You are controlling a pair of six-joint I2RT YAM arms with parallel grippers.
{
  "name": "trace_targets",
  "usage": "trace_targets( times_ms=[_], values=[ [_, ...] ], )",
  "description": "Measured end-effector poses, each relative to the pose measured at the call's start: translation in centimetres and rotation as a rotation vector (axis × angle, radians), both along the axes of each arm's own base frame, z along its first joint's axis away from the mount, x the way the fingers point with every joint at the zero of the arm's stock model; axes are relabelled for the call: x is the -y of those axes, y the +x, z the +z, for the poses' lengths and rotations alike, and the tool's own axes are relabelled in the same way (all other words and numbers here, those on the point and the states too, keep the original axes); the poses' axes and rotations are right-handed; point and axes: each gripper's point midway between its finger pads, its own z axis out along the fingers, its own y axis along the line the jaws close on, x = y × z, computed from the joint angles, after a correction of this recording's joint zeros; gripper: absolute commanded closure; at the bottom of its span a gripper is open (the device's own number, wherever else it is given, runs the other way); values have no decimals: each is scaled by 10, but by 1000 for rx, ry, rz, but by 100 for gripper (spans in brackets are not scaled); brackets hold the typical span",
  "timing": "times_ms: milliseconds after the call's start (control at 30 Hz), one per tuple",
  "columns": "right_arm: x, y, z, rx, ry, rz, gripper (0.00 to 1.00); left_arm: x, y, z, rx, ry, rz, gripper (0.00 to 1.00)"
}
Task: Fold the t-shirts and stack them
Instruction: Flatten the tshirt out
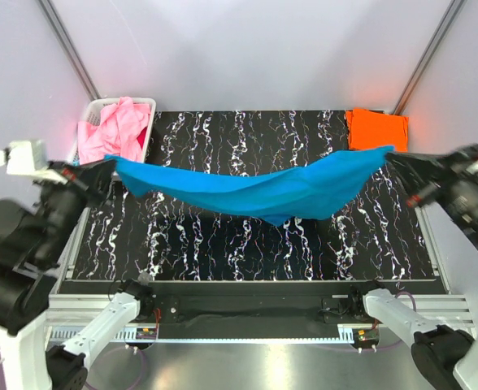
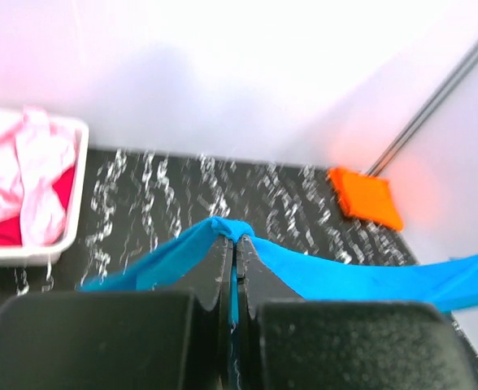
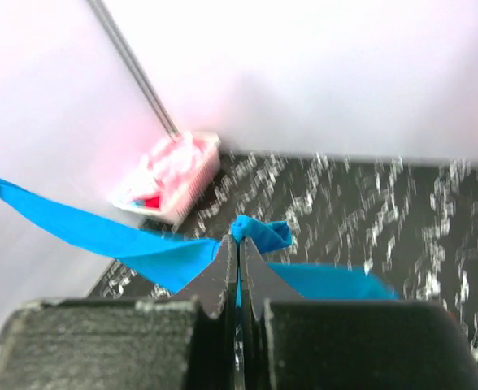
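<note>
1. The teal-blue shirt [image 1: 255, 188] hangs stretched side to side above the mat [image 1: 223, 252], sagging lowest right of centre
2. A white basket [image 1: 148, 130] fills the far left corner, the orange shirt [image 1: 376, 130] the far right
3. Bare mat lies open on the hanging shirt's near side

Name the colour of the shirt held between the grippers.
The shirt is teal-blue, clearest in top external view.

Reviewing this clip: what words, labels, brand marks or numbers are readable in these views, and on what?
None can be read in any view.
The teal-blue t-shirt, orange t-shirt, pink t-shirt and white basket show no print.
Any marking on the arm bases is too small to tell.
</note>
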Motion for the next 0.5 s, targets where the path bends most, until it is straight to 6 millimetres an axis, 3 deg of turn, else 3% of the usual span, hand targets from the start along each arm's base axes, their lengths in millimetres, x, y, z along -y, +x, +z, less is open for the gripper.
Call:
trace_targets(
  times_ms=[100,167,267,367,500],
  values=[
    [5,-34,30,121,11,24,100,-6,-26,15,86,-18,-19,100],
    [8,-55,43,189,17,41,100,-7,-32,18,105,-20,-24,100],
    [11,-69,52,240,20,41,100,-10,-38,19,120,-23,-18,100],
    [12,-67,52,250,13,35,100,-15,-31,18,107,-27,22,100],
    [7,-36,44,207,-11,19,100,-24,1,11,33,-46,136,100]
  ],
)
